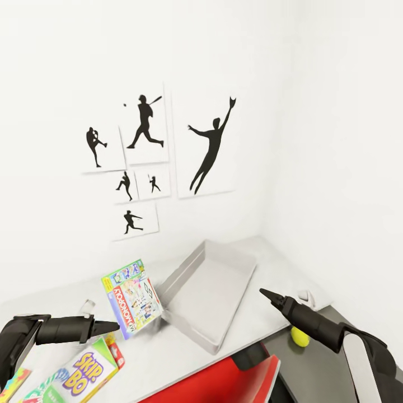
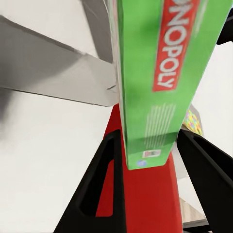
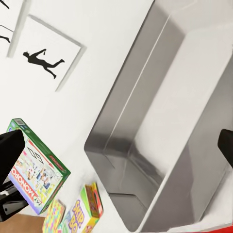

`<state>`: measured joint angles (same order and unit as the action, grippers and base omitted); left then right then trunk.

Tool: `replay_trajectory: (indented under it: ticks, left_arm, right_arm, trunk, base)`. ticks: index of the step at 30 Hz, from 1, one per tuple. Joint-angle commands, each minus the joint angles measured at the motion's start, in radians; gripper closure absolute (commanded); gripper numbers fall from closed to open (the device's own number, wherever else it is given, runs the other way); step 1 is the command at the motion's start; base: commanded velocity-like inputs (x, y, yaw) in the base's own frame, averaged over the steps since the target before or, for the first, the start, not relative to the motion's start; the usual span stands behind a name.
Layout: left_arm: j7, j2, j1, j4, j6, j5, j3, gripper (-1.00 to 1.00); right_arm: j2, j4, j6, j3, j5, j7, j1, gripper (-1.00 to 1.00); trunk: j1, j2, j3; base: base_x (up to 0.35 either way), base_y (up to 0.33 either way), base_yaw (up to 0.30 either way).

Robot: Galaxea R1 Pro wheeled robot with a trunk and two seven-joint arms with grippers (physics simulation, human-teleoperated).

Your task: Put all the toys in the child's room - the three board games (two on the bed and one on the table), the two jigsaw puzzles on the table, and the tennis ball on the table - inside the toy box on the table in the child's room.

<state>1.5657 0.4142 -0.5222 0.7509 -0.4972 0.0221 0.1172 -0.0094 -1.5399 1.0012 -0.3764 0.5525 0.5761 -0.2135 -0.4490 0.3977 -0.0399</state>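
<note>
White table (image 1: pixel 168 347) in white room corner, silhouette prints (image 1: pixel 151 162) on wall, left gripper (image 2: pixel 148 150) clamped on Monopoly box (image 1: pixel 131 296) beside grey toy box (image 1: pixel 210 294) mid-table, right gripper (image 1: pixel 267 295) state unclear, tennis ball (image 1: pixel 299 336) off right edge.

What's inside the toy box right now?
The toy box shows a bare grey floor and walls in the head and right wrist views, no toys. The near wall hides a strip of its floor.
</note>
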Motion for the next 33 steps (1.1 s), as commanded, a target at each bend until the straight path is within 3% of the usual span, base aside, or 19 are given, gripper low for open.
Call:
replay_trajectory:
  ticks: [1,33]
  left_arm:
    - [0.005,0.000,-0.001,0.000,-0.011,0.002,0.001,1.00]
    - [0.005,0.000,-0.001,0.001,-0.011,0.001,0.001,1.00]
  right_arm:
    - [0.000,0.000,0.005,-0.002,-0.005,0.007,-0.001,-1.00]
    - [0.000,0.000,0.005,-0.001,-0.009,0.005,-0.001,-1.00]
  trunk:
    - [-0.001,0.002,-0.002]
    - [-0.001,0.002,-0.002]
  base:
    - [0.154,0.000,0.000]
    - [0.062,0.000,0.000]
